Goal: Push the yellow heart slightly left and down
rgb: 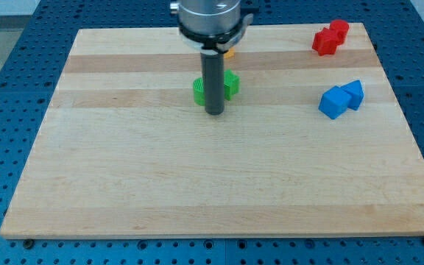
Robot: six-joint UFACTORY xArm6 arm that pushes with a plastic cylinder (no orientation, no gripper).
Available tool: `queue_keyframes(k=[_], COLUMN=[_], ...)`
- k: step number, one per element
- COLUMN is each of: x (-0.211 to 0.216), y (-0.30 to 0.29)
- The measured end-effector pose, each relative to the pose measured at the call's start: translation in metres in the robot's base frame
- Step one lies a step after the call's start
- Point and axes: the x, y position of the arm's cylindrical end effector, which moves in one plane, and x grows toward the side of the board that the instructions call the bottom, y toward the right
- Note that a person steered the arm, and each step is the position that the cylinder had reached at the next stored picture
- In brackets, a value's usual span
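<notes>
Camera view, your inventory: worktop [124, 184]; my tip [213, 112] at 6 o'clock of green blocks [229, 84]; yellow heart [229, 53] mostly hidden at 12 o'clock, shape unclear. No pincer fitted. Step: approach. Next, I judge: circle to heart's 1 o'clock side.

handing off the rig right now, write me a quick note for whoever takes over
My tip is down on the wooden board, at the view's bottom edge of the two green blocks, with the rod partly covering both.
The yellow heart is almost hidden: only a small yellow-orange sliver shows under the arm's head, toward the view's top from the green blocks.
Red blocks sit at the view's top right; blue blocks lie below them.
Done: cannot tell whether any push has landed.
Left: bring the tip to the heart's upper right side, then nudge it slightly left and down; the green blocks sit close to that path.
</notes>
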Motion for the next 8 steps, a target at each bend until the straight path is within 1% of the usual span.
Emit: queue_keyframes(k=[1, 2, 3, 4, 5, 7, 8], x=[-0.004, -0.007, -0.02, -0.024, -0.038, -0.073, -0.093], y=[-0.016, -0.048, -0.042, -0.011, -0.008, -0.022, -0.05])
